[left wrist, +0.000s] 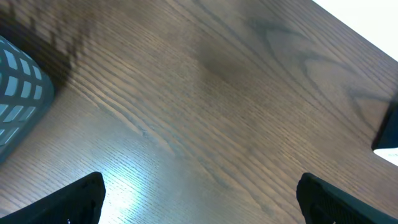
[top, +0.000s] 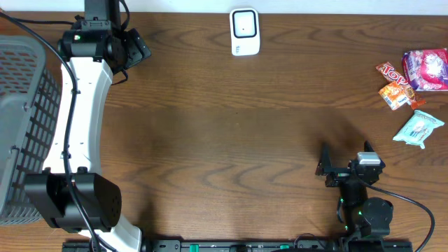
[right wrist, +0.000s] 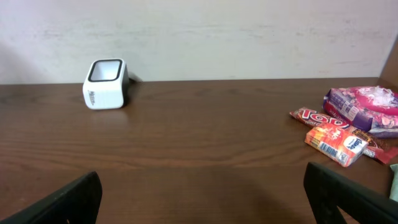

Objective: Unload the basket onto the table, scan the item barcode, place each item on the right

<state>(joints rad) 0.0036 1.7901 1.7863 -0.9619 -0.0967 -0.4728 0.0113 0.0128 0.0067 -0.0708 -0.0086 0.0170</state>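
Note:
The white barcode scanner (top: 245,31) stands at the table's back edge, and shows far left in the right wrist view (right wrist: 106,84). Snack packets lie at the far right: a pink bag (top: 428,68) (right wrist: 367,106), a red bar (top: 390,71) (right wrist: 311,116), an orange packet (top: 395,96) (right wrist: 336,142) and a teal packet (top: 418,129). My right gripper (top: 327,168) (right wrist: 202,199) hovers open near the front right, empty, well short of the packets. At the back left, beside the basket, my left gripper (top: 140,49) (left wrist: 199,199) is open over bare wood.
A grey plastic basket (top: 21,126) (left wrist: 18,93) fills the left edge of the table. The left arm's white links (top: 77,126) stretch from the front left to the back left. A pale wall stands behind the scanner.

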